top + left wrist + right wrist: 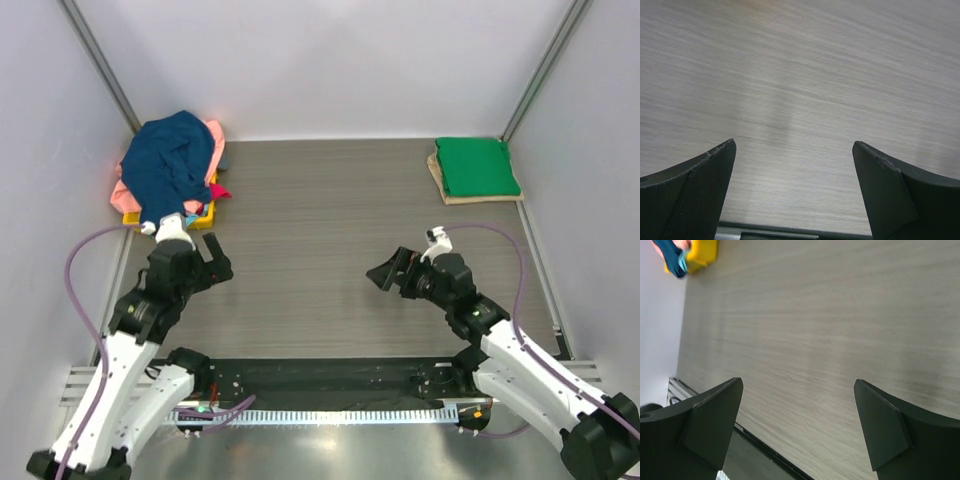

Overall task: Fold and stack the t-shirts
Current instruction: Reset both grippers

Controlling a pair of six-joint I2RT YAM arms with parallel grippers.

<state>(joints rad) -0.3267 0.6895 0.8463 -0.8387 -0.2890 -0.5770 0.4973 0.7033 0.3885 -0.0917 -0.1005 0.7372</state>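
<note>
From above, two tees look finished: the green tee [477,166] lies folded on the tan tee [437,172] in the far right corner of the surface [320,220]. The others wait in a loose pile at the far left corner. The navy tee [170,165] is on top, the pink tee [213,140] is under it, and a bit of the red tee [221,190] and of the yellow bin [205,215] shows at the near edge. I judge that the task is between two shirts, and the step in hand is to fetch the next one, probably the navy tee. The left tool [218,262] hangs just beside the near edge of the pile, touching no cloth. The right tool [388,272] hangs over the bare middle, well apart from both heaps. The next move calls for the left arm to reach to the pile, pinch only the top layer, and draw it to the middle so it can be spread flat. Taking two shirts together is the danger.

In the left wrist view, the left tool [794,145] has its jaws spread wide. Only wood grain is between them, and nothing is held.

In the right wrist view, the right tool [798,382] is also wide apart and empty above the surface. At the top left corner a piece of the yellow bin [702,252] and some blue cloth [672,262] can be seen, far from the jaws.
</note>
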